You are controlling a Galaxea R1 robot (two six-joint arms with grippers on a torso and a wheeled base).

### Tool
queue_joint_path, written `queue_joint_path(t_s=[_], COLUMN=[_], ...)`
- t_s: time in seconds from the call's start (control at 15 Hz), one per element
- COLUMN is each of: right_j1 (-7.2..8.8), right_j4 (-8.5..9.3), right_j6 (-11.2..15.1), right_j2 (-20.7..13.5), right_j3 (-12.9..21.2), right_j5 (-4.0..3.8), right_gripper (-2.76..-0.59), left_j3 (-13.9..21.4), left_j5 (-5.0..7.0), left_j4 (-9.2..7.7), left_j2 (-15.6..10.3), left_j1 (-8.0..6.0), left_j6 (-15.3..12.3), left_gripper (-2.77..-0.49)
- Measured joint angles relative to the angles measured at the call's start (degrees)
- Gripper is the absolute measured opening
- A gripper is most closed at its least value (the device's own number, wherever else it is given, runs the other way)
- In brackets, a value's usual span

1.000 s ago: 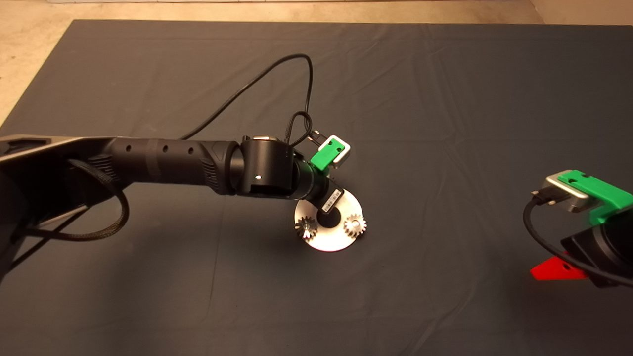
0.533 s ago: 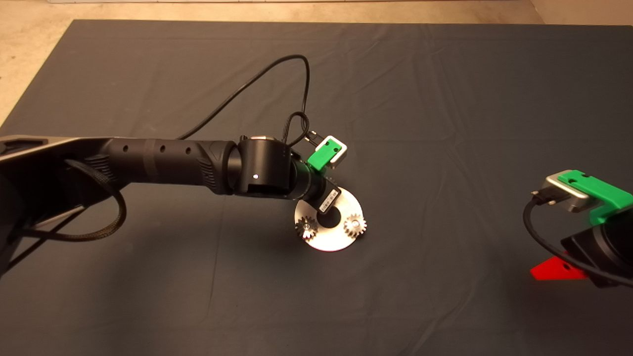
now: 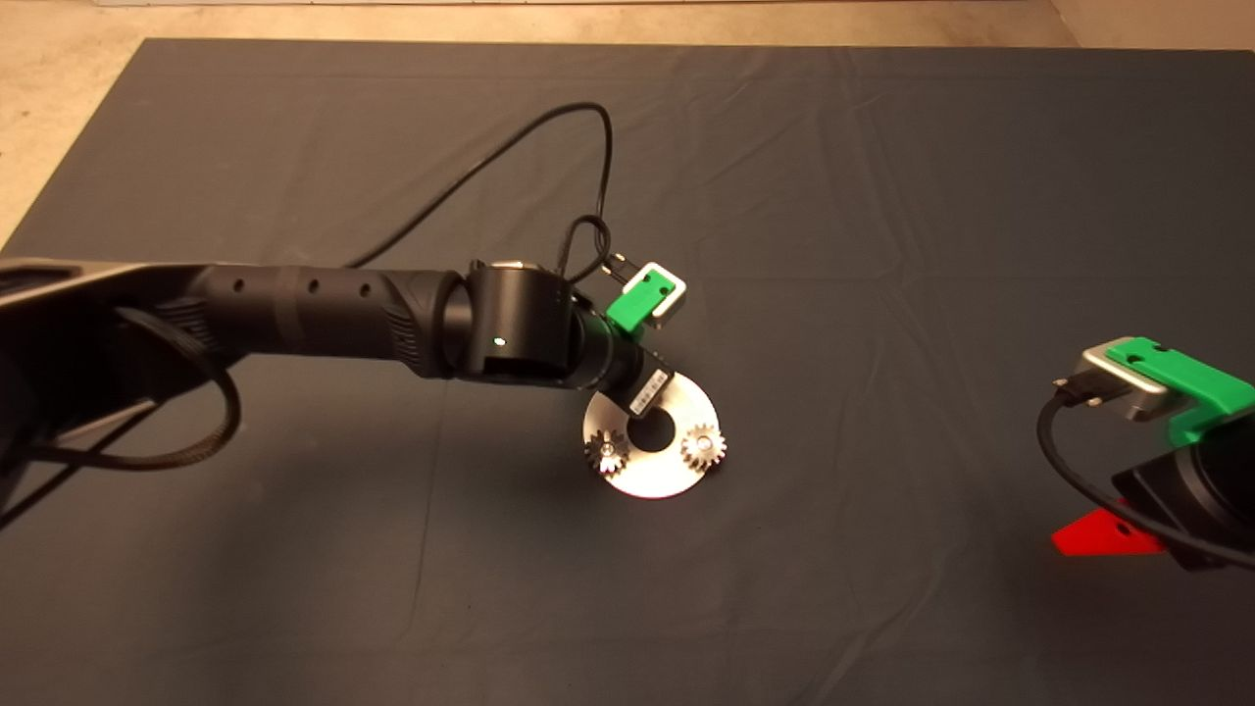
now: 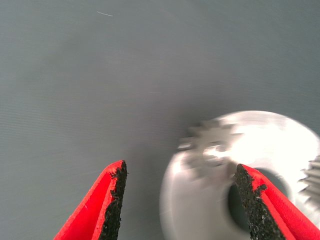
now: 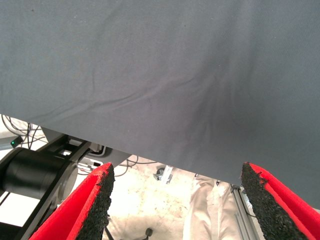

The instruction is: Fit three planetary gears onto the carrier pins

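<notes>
Dark mat [image 3: 882, 245], creased, covering the table; pale floor showing past its far edge.

Item: carrier disc [image 3: 652, 480], flat, silver-white, large centre hole, lying a little past the mat's middle toward the near side. In the head view two planetary gears sit on it: one at about 8 o'clock of the hole [image 3: 608, 453], one at about 4 o'clock [image 3: 703, 447], each with a bright pin end showing in its bore. The disc's 12 o'clock sector is hidden under the left wrist.

Item: third gear [image 4: 212, 150], seen only in the left wrist view, blurred, lying on the disc face near the rim beside the centre hole. Whether it is fully down on its pin I cannot tell.

Item: left gripper [image 4: 182, 200], over the disc's far part, arm reaching in from 9 o'clock. Fingers part open, nothing between the pads; one pad [image 4: 117, 195] hangs over bare mat, the other over the disc.

Item: right gripper [image 5: 177, 200], parked at the mat's 4 o'clock edge, fingers part open, holding nothing.

Step in hand, by my reading: the last gear looks placed and let go, so this is the release and check. Next move calls for lifting straight off without brushing the teeth, then confirming the third gear sits flat and level with the other two; if it rides high, a light press down on its face.
</notes>
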Motion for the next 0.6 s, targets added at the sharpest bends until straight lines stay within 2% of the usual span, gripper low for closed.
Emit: queue_joint_path(t_s=[0.13,0.27,0.33,0.4,0.47,0.6], right_j1=[0.02,0.02,0.0,0.0,0.0,0.02], right_j4=[0.0,0.0,0.0,0.0,0.0,-0.02], right_j6=[0.0,0.0,0.0,0.0,0.0,0.0], right_j2=[0.0,0.0,-0.1,-0.1,0.1,1.3], right_j3=[0.0,0.0,0.0,0.0,0.0,-0.1], right_j5=[0.02,0.02,-0.05,-0.05,-0.09,0.0], right_gripper=[-1.49,-1.49,-1.49,-1.49,-1.49,-1.49], left_j3=[1.9,6.1,8.3,10.8,13.8,21.4], left_j5=[0.39,0.55,1.93,3.91,6.24,11.32], left_j4=[-4.13,-8.38,-10.26,-11.29,-11.98,-12.9], left_j2=[-2.9,-7.7,-10.4,-12.7,-14.6,-16.6], left_j1=[-2.06,-3.12,-3.83,-4.43,-4.79,-4.93], left_j6=[0.0,0.0,-0.2,-1.4,-3.6,-8.7], left_gripper=[-1.75,-1.64,-1.64,-1.64,-1.64,-1.64])
